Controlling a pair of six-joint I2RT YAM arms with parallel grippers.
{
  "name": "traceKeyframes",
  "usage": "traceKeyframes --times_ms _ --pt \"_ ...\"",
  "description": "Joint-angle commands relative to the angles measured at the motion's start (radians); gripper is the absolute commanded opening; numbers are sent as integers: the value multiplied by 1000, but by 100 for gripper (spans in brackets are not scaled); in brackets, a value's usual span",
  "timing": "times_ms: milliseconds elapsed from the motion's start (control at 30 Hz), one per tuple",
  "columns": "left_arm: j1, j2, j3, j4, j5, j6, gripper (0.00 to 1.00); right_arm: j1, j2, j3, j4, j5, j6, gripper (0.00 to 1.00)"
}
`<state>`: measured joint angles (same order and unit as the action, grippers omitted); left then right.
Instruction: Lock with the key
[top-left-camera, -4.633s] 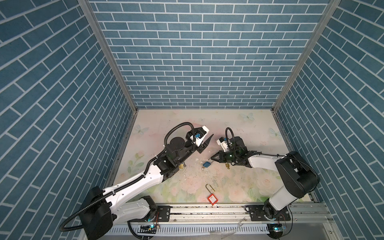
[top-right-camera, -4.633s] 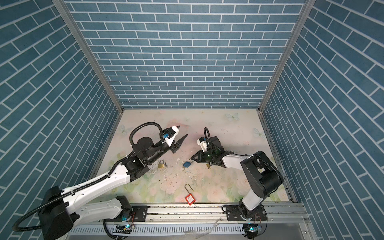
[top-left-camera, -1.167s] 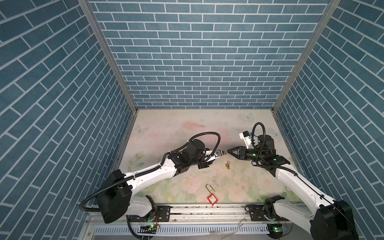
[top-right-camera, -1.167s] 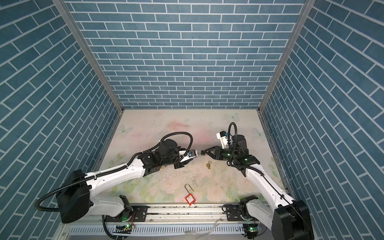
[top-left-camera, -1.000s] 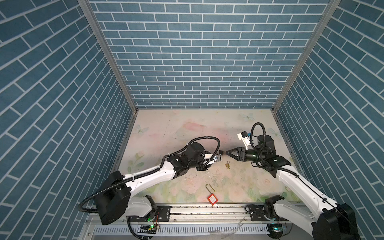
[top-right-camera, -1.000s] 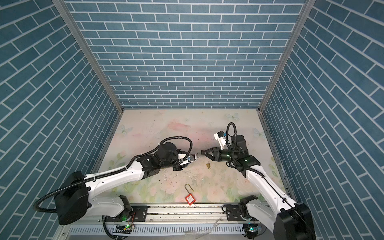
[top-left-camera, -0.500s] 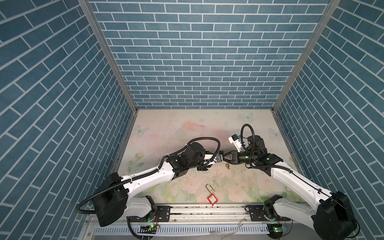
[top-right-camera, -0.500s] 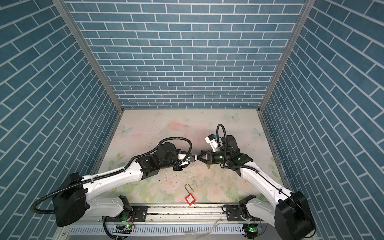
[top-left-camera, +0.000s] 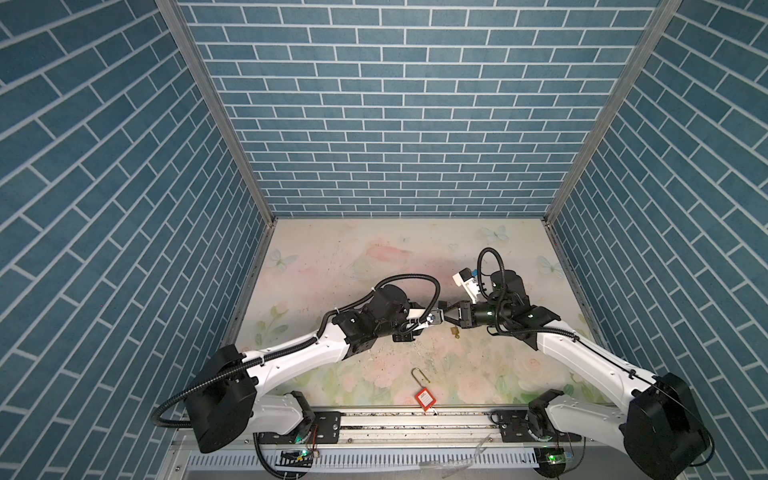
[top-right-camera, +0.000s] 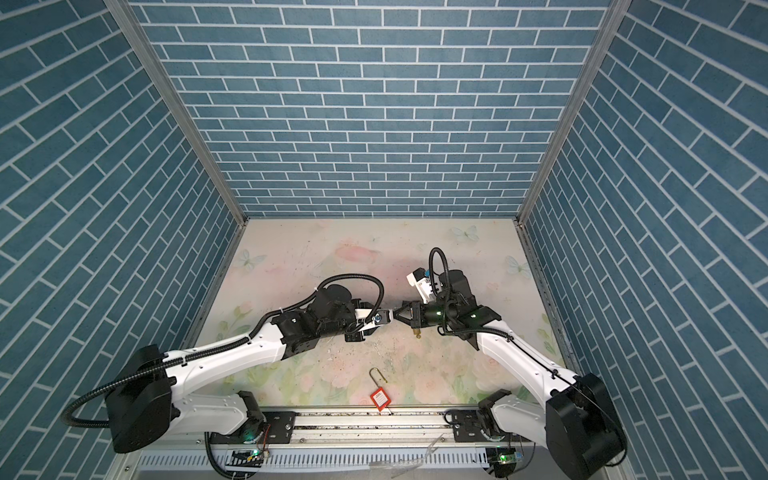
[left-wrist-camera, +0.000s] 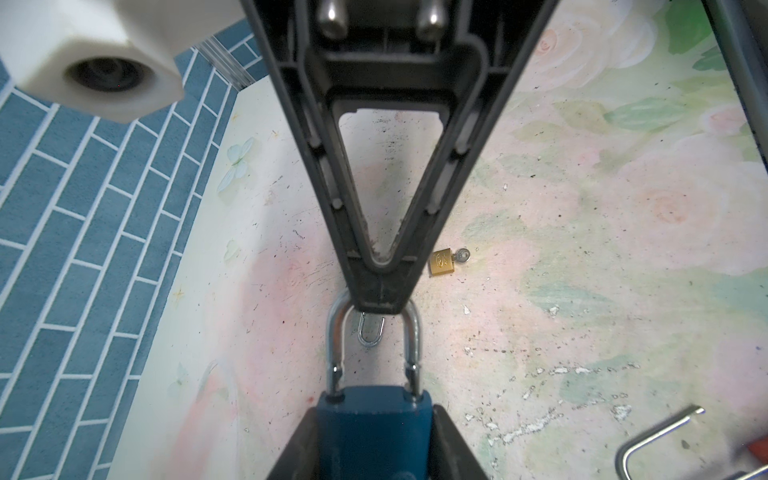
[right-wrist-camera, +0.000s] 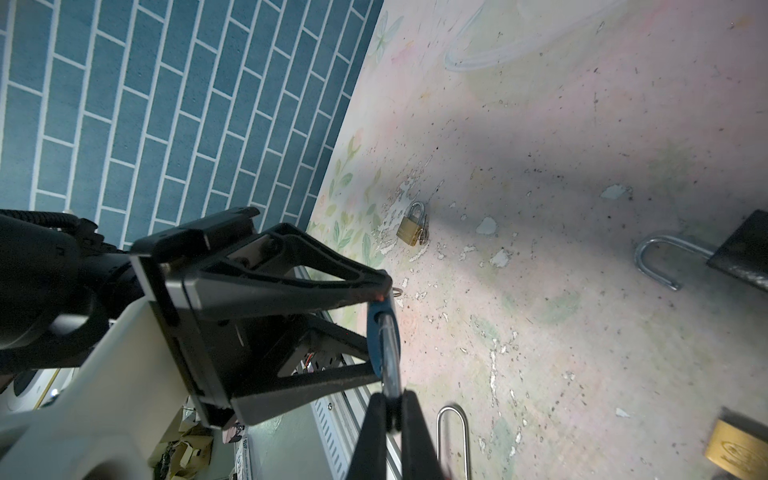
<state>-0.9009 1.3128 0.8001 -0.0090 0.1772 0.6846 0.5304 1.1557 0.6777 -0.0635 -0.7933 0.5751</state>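
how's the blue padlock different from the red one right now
The blue padlock is held off the table in the left gripper's jaws, the right gripper pinching its shackle; the red padlock lies flat on the table, untouched. The blue padlock's shackle is short and thick, both legs seated; the red padlock's is long and thin, one end free. Both have coloured bodies and U-shaped shackles.

Off-task items I can see | small brass padlock (top-left-camera: 456, 331) with small key (left-wrist-camera: 462, 255) in it, mid-worktop | red padlock (top-left-camera: 424, 401), long shackle, flat at middle of front edge | second brass padlock (right-wrist-camera: 411, 227), shackle closed, toward left edge | floral mat (top-left-camera: 374, 257) scuffed and flaking | blue brick walls (top-left-camera: 395, 124) on three sides
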Motion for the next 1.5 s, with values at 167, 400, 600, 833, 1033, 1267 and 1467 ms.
traceKeyframes --times_ms 167,400,600,833,1033,1267,1467 --pt "-6 11 66 48 62 -24 0 12 -13 -45 110 -31 -127 0" --pt "-3 16 95 74 75 -41 0 16 10 -70 127 -49 -115 0" --pt "-6 21 140 143 93 -63 0 22 71 -78 152 -57 -84 0" --pt "-24 36 178 232 85 -73 0 31 143 -78 172 -56 -59 0" --pt "-37 40 185 294 58 -64 0 36 192 -76 190 -72 -43 0" --pt "-40 32 164 334 29 -56 0 35 210 -69 193 -83 -39 0" --pt "-38 34 146 336 26 -59 0 34 213 -64 217 -107 -27 0"
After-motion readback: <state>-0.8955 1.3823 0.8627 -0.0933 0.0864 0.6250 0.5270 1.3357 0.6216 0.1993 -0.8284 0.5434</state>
